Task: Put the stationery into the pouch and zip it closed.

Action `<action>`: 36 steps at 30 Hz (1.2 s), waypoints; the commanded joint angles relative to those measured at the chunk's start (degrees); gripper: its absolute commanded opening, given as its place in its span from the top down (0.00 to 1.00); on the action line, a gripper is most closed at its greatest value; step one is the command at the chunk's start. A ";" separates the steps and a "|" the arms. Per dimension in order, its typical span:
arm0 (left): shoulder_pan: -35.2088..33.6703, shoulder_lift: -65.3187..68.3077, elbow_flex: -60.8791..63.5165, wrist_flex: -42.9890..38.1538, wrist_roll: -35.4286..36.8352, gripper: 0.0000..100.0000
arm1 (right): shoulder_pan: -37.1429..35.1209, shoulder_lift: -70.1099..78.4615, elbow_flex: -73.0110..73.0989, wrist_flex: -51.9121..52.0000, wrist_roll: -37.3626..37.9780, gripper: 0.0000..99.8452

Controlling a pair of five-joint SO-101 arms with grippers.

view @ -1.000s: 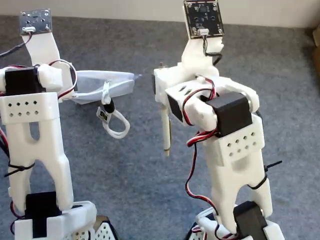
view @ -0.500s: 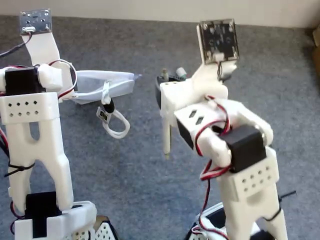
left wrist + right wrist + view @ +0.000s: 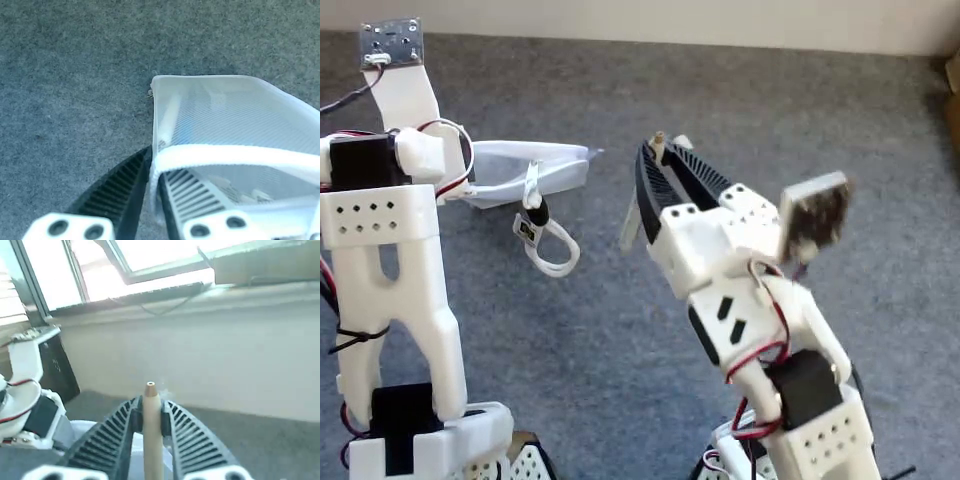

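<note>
A white mesh pouch (image 3: 525, 165) lies on the grey carpet at the upper left, its mouth held up. My left gripper (image 3: 152, 166) is shut on the pouch (image 3: 225, 115) rim at one corner. Inside it, pale items show dimly through the mesh. My right gripper (image 3: 656, 152) is tilted up to the right of the pouch, shut on a beige pen (image 3: 658, 141). In the right wrist view the pen (image 3: 151, 425) stands between the black ribbed fingers (image 3: 190, 440) of the right gripper (image 3: 150, 402), its tip pointing up.
A white wrist loop (image 3: 553, 250) with a small black tag trails from the pouch onto the carpet. The left arm (image 3: 390, 210) stands at the left edge. A pale wall (image 3: 240, 355) and a window rise beyond the carpet. Bare carpet (image 3: 590, 340) lies between the arms.
The right arm has swung its wrist up and back, with most of the pen still hanging down below the fingers. The left arm and pouch have not moved.
</note>
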 commanded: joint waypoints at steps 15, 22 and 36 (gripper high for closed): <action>-0.31 0.13 0.84 -1.05 0.62 0.99 | -9.71 -3.74 15.87 -47.60 -0.09 1.00; -0.31 0.13 0.84 -0.88 0.62 0.99 | -11.65 12.88 6.29 -54.99 8.26 1.00; -0.31 0.13 0.84 -0.79 0.62 0.99 | -22.46 27.47 -2.95 -59.74 24.44 1.00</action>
